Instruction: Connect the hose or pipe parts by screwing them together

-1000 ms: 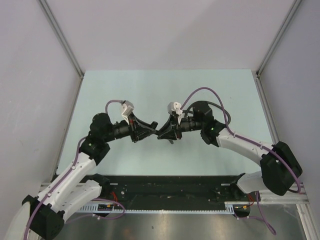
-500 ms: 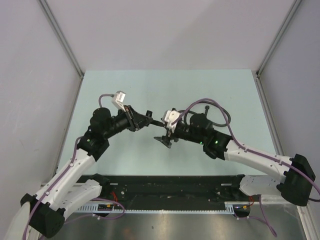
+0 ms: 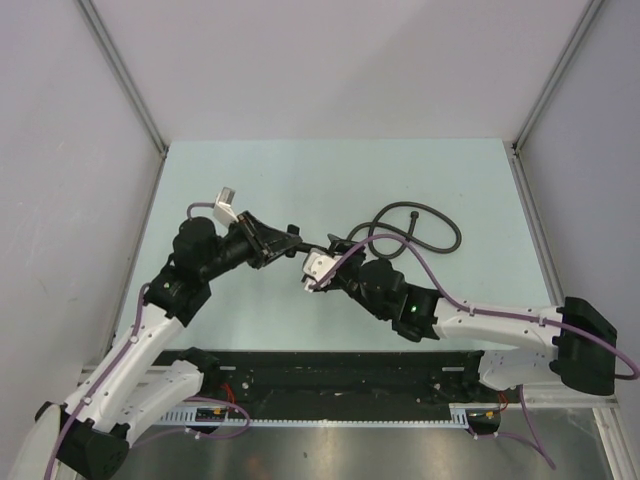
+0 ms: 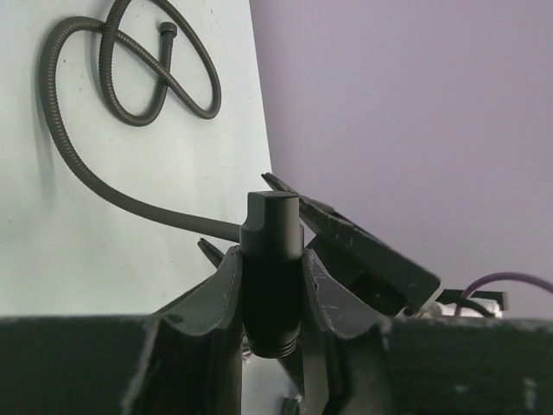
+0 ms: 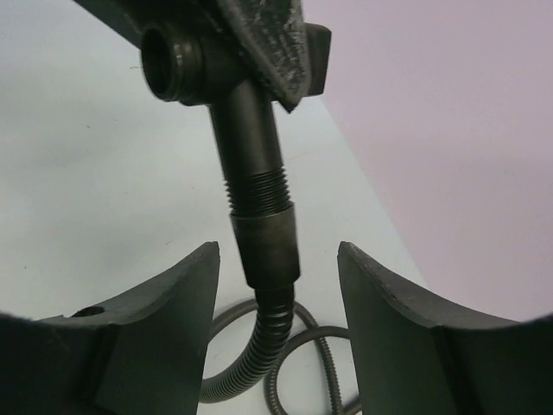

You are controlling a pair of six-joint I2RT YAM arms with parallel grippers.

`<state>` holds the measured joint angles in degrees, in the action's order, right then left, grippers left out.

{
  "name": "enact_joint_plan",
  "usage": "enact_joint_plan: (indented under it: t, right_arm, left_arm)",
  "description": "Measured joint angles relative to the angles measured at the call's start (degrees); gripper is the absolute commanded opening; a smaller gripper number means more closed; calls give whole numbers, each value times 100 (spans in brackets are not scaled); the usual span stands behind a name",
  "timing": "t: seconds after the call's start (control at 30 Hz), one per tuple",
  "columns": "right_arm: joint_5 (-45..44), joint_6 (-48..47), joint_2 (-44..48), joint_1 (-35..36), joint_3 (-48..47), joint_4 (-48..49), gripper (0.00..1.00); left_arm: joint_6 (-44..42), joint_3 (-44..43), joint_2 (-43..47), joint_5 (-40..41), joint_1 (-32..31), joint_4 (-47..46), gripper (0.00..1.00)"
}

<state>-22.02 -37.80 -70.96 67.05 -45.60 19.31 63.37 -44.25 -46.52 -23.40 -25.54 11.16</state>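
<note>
My left gripper (image 3: 288,240) (image 4: 270,259) is shut on a short black pipe fitting (image 4: 272,233) and holds it above the table. The fitting's threaded stem (image 5: 256,190) enters the end nut (image 5: 268,246) of the dark ribbed hose (image 3: 418,207); some thread still shows. My right gripper (image 3: 332,252) (image 5: 276,251) is open. Its fingers (image 5: 177,294) stand on either side of that nut with gaps on both sides. The rest of the hose lies looped on the table, and its free end fitting (image 4: 168,29) rests inside the loop.
The pale green table (image 3: 250,180) is walled by grey panels at left, right and back. A black rail (image 3: 330,372) runs along the near edge between the arm bases. Purple cables with white connector blocks (image 3: 224,203) ride on both wrists.
My right gripper has let go of the hose nut and opened, and it has risen a little. The left gripper has shifted a little left, still holding the fitting.
</note>
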Motion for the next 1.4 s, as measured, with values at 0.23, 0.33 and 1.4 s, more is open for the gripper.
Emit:
enact_joint_plan:
  t: [0.23, 0.33, 1.4]
  right_arm:
    - [-282, -470, -131, 258, 61, 407, 34]
    - [-343, -605, -210, 328, 70, 601, 7]
    - [6284, 3501, 4, -2645, 98, -437, 89]
  left_arm:
    - [483, -2, -9, -48, 42, 140, 0]
    - [629, -2, -26, -76, 44, 162, 0]
    - [-3917, 1045, -138, -1631, 131, -2068, 0]
